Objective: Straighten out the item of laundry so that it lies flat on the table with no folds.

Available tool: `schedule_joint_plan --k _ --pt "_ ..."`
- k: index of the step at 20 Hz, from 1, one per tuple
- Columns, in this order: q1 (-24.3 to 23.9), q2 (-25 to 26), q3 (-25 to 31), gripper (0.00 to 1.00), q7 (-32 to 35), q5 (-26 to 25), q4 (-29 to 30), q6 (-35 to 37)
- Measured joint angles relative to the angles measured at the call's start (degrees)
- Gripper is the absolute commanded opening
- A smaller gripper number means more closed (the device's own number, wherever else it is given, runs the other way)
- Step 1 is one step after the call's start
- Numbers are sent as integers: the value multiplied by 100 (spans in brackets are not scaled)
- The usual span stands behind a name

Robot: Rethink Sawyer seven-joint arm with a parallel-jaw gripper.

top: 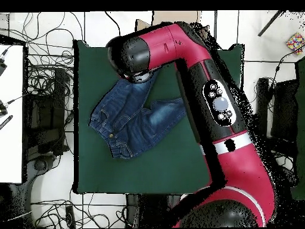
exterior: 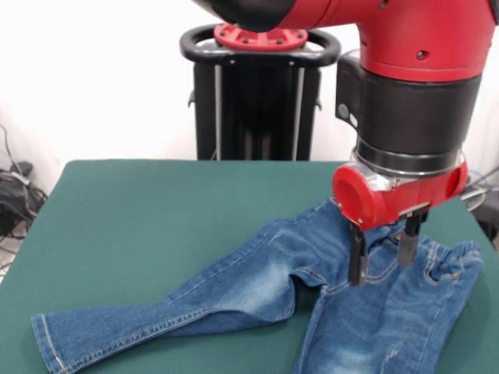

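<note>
Item 1, gripper (exterior: 381, 253): two dark fingers (exterior: 358, 259) pointed straight down from the red wrist housing, parted by a wide gap with nothing between them. In the front view the tips stood over the seat of the jeans (exterior: 257, 292), just below the waistband (exterior: 448, 257); whether they touched the cloth or hung just clear of it could not be told. In the overhead view the arm (top: 196, 71) covered the gripper entirely.

Item 2, jeans: blue denim, faded pale on the thighs. In the front view they lay at about 5 o'clock of the table (exterior: 156, 210), waistband toward 3 o'clock near the table's edge. One leg ran long toward 8 o'clock, its cuff close to the near corner; the other ran toward 6 o'clock and out of the picture. Creases bunched at the crotch where the legs met, and the waistband was gathered and rumpled. In the overhead view one leg end lay partly under the arm.

Item 3, table: dark green top, bare apart from the jeans.

Item 4, surroundings: black pedestal at 12 o'clock in the front view; cables on the floor all round.

Step in hand, as judged: positioning over the waist region for a pinch, the garment spread but not yet flat. Next move, as judged: close on a single layer near the crotch bunching or waistband and draw it outward, away from the legs, keeping the pull low so the cloth slides rather than lifts and refolds.
</note>
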Motion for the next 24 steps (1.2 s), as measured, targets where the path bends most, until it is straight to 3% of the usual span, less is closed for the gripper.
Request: schedule_joint_plan --k 10,24 --pt "5 -620 -404 100 0 667 811 -262" --pt "314 -815 -1112 100 1 859 1213 -1192"
